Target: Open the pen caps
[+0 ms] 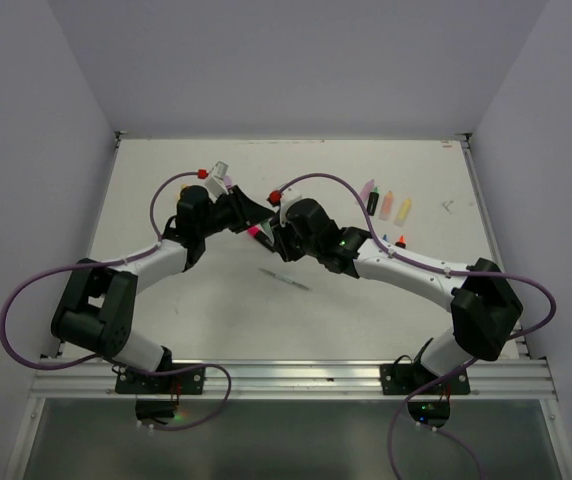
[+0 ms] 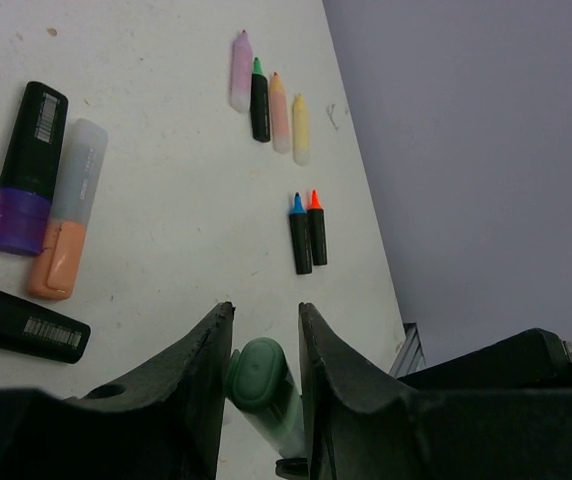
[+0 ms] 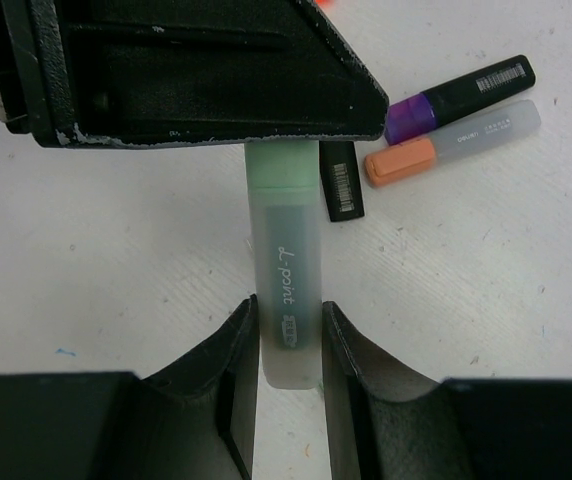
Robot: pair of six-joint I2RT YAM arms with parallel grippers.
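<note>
1. We have the right gripper [image 3: 288, 303] clamped on the tail end of the frosted barrel [image 3: 286, 250], at the bottom centre of its own view.
2. The green cap [image 2: 258, 372] sits between the narrow fingers of the left gripper [image 2: 265, 306], at the bottom centre of the left wrist view. We cannot tell whether both pads press on it.
3. If we pull before the pads bite, they could slide off the cap's rounded end and leave it on.
4. A pull off the pen's axis could twist the barrel in the right fingers, which hold only its end. It might slip out and drop.
5. If the cap lets go suddenly, our arms could jerk apart and sweep into nearby pens.
6. In the left wrist view, the purple cap [image 2: 14, 220] and orange cap [image 2: 58, 260] sit unopened at the left, and a black barrel [image 2: 21, 322] lies at the lower left.
7. Uncapped pens [image 2: 266, 95] line the upper centre, near the edge of the table [image 2: 166, 200] that runs diagonally down the right. The bare middle looks like the safest room to move in.
</note>
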